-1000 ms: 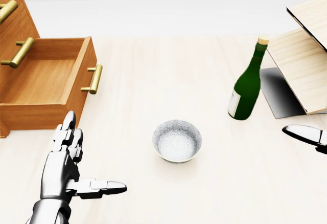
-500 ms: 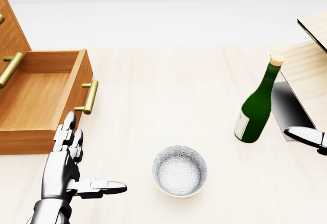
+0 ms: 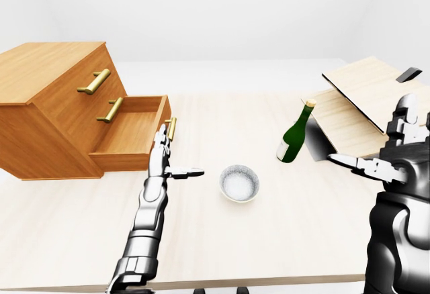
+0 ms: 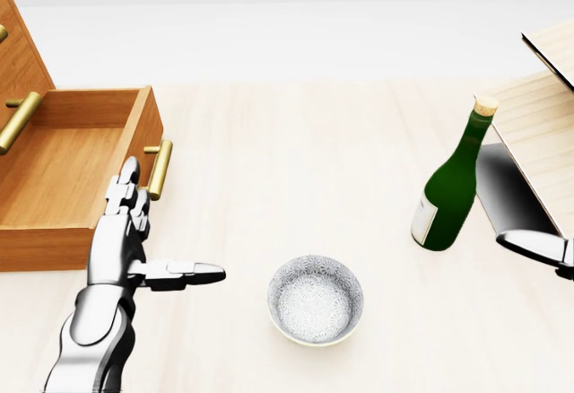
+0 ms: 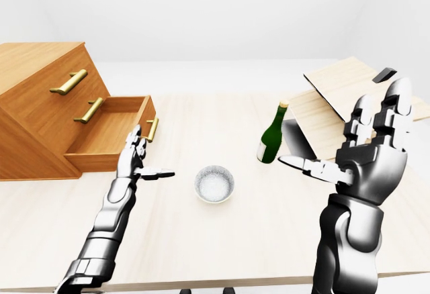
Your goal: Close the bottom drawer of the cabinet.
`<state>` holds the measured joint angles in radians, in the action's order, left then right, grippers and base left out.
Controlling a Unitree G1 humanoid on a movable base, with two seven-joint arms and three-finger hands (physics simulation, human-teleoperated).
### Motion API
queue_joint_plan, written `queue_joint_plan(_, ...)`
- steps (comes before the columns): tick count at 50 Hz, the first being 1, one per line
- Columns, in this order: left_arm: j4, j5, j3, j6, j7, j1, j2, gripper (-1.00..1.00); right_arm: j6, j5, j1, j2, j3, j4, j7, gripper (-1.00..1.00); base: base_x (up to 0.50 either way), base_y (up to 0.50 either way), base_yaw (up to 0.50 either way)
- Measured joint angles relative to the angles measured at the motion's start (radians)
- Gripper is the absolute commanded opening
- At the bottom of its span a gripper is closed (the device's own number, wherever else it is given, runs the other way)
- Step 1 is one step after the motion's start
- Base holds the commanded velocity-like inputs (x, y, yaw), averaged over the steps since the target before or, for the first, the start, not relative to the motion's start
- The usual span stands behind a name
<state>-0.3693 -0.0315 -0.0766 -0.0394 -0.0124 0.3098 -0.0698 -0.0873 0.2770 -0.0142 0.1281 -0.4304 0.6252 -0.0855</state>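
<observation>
the bottom drawer [image 4: 67, 164] of the cabinet [image 3: 47, 116] sticks out wide open, just past the fingertips of the left hand [image 4: 121, 245], whose fingers are spread flat and hold nothing. it is stiff wood and should slide in with a steady push on its flat face beside the gold handle [image 4: 159, 170], though i can't tell if the fingers touch it yet. the right hand [image 5: 373, 139] is open too, far off to the side

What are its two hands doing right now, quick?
Left hand: open, holding nothing, beside the open bottom drawer.
Right hand: open, empty.
</observation>
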Motion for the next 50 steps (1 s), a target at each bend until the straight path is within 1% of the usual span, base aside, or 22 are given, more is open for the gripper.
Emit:
queue_joint_plan(7,-0.125,-0.003,-0.005,-0.03,-0.011,0.091,-0.016,1.0,0.0,-0.003,0.0,0.0,0.003,0.003,0.011,1.0,0.0,0.0,0.0)
queue_joint_plan(10,-0.188,-0.003,-0.007,-0.048,-0.015,0.131,-0.022,1.0,0.0,-0.003,0.001,-0.001,0.004,0.005,0.015,1.0,0.0,0.0,0.0)
queue_joint_plan(18,-0.401,-0.001,-0.015,-0.048,-0.027,0.245,-0.043,1.0,0.0,-0.006,0.001,-0.002,0.006,0.008,0.022,1.0,0.0,0.0,0.0)
queue_joint_plan(25,-0.545,0.003,-0.019,-0.048,-0.039,0.308,-0.056,1.0,0.0,-0.009,0.002,-0.003,0.008,0.009,0.026,1.0,0.0,0.0,0.0)
queue_joint_plan(36,-0.696,0.005,-0.027,-0.048,-0.051,0.353,-0.065,1.0,0.0,-0.014,0.004,-0.005,0.01,0.003,0.032,1.0,0.0,0.0,0.0)
queue_joint_plan(50,-0.754,-0.021,-0.045,-0.048,-0.061,0.385,-0.089,1.0,0.0,-0.025,0.006,-0.008,0.017,-0.012,0.038,1.0,0.0,0.0,0.0)
